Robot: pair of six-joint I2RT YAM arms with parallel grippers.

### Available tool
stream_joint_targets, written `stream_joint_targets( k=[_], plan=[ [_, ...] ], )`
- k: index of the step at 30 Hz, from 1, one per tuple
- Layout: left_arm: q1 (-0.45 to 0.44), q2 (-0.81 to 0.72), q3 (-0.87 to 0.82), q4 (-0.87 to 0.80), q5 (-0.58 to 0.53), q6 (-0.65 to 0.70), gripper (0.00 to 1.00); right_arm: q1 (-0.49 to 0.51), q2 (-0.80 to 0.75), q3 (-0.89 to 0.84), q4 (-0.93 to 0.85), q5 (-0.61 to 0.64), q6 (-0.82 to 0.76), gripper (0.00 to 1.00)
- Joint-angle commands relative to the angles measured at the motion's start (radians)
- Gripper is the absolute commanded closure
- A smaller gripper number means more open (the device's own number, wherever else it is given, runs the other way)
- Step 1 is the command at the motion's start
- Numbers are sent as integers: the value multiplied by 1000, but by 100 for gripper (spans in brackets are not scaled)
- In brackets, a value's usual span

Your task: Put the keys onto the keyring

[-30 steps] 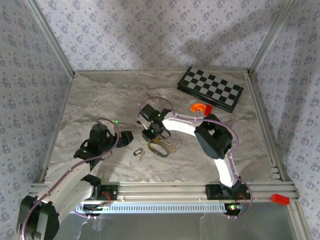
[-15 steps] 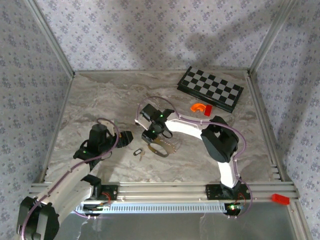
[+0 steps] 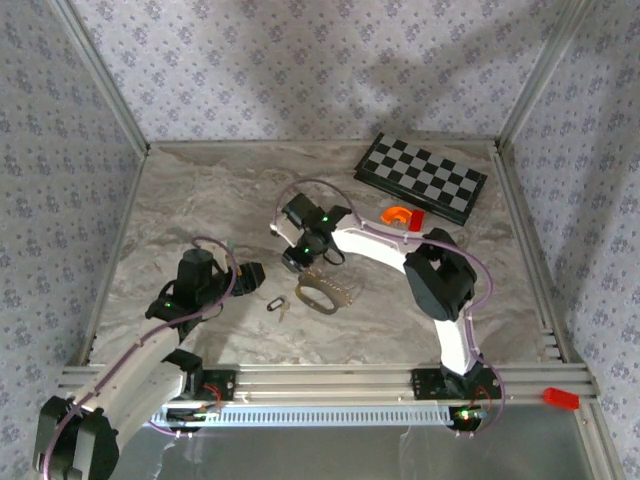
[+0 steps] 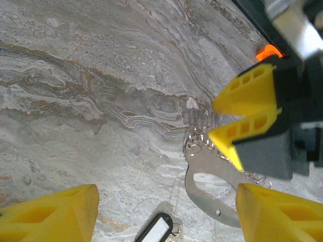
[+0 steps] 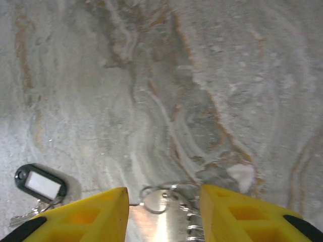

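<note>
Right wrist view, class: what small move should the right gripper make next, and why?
Probably lower the right gripper to the keyring. Its fingers stand apart above the ring's end without gripping it, so the ring is not yet held. The keys lie loose off to one side, waiting to be threaded on.

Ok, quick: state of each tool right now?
Left tool: open, holding nothing.
Right tool: partly open over the keyring, no clear grip.
</note>
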Motion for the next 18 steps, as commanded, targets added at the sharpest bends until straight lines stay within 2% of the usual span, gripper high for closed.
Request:
stream_joint_targets(
  k=[1,14,18],
  plan=[
    [6,-14,11,-16,-8,21,28,45,19,-8,-87,2,-85,57],
    [7,-32,-3,-10,-8,13,28,3,-75,-200,116,-37,-384,53],
    [7,-19,2,-7,-4,14,28,1,-110,-270,203,-96,-455,53]
  ],
)
